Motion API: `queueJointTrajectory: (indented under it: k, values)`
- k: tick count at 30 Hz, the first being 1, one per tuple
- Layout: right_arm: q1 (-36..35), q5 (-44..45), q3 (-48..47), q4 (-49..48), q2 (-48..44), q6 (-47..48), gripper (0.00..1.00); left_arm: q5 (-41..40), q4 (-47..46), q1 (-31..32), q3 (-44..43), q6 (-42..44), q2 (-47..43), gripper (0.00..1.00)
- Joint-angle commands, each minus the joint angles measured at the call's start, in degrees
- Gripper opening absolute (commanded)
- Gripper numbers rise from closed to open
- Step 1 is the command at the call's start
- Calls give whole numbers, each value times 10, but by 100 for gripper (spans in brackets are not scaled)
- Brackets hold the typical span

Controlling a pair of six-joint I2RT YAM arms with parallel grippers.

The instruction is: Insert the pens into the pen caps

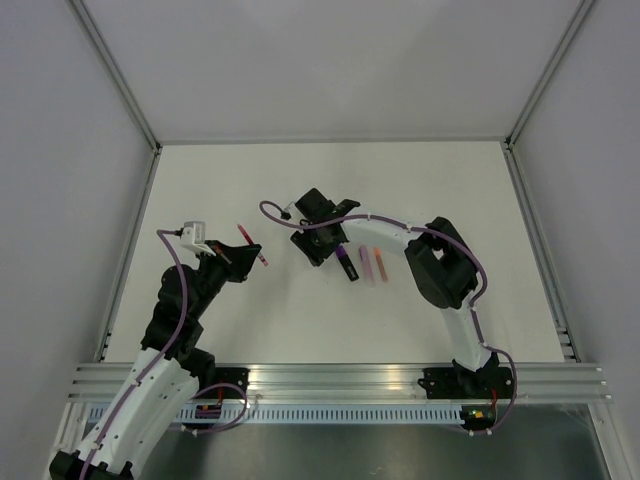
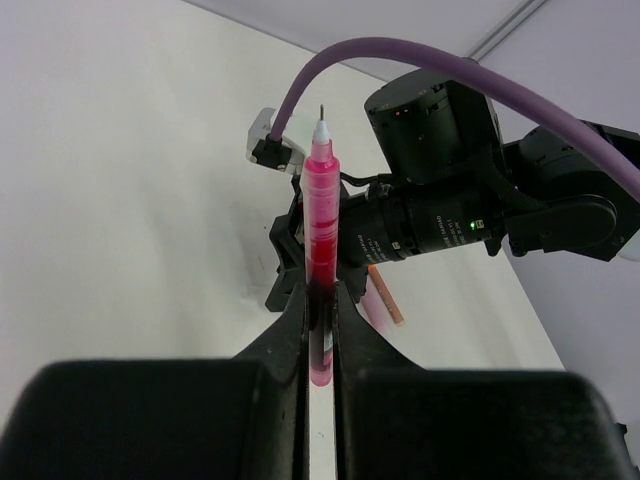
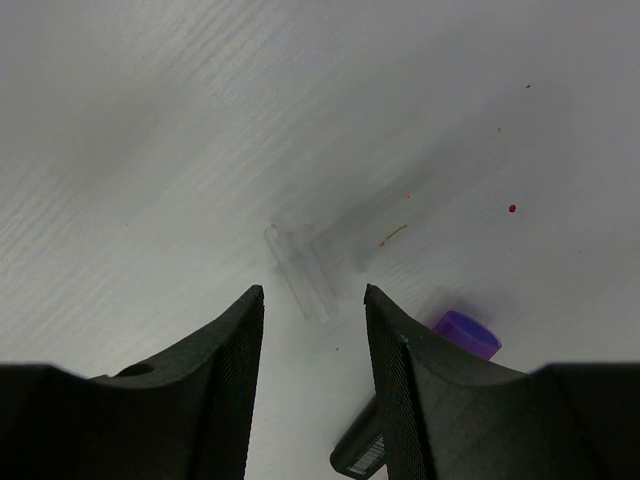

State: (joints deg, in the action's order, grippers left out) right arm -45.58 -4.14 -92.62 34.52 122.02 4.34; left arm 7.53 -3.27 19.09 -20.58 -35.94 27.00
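Table [image 1: 420, 190]: white, speckled red.
Room: pale walls [image 1: 330, 60], aluminium posts [image 1: 118, 75] enclosing it.
Left gripper [image 2: 320, 300]: pinching the red pen [image 2: 322, 230] tight.
Right gripper [image 3: 313, 295]: hanging parted, empty, over a clear cap [image 3: 300, 272]; purple cap [image 3: 466, 333] beside.
Black marker [image 1: 346, 263], pink pen [image 1: 366, 264], orange pen [image 1: 381, 263]: lying together on the table.

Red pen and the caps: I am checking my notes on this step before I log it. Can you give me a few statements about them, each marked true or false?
1. The left tool is shut on the red pen. True.
2. The red pen is capped. False: its white tip is bare.
3. The right tool grips the clear cap. False: its fingers stand open, and the cap lies untouched on the table ahead of them.
4. The pink pen lies between the black marker and the orange pen. True.
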Motion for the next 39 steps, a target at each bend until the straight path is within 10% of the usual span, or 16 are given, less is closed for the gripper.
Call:
queueJointTrajectory:
  k: [1, 39]
  values:
    - [4, -17, -9, -5, 3, -28, 50, -8, -21, 0, 3, -2, 2, 2]
    - [-3, -27, 31, -41, 0, -106, 53, -9, -27, 0, 7, -8, 18, 2]
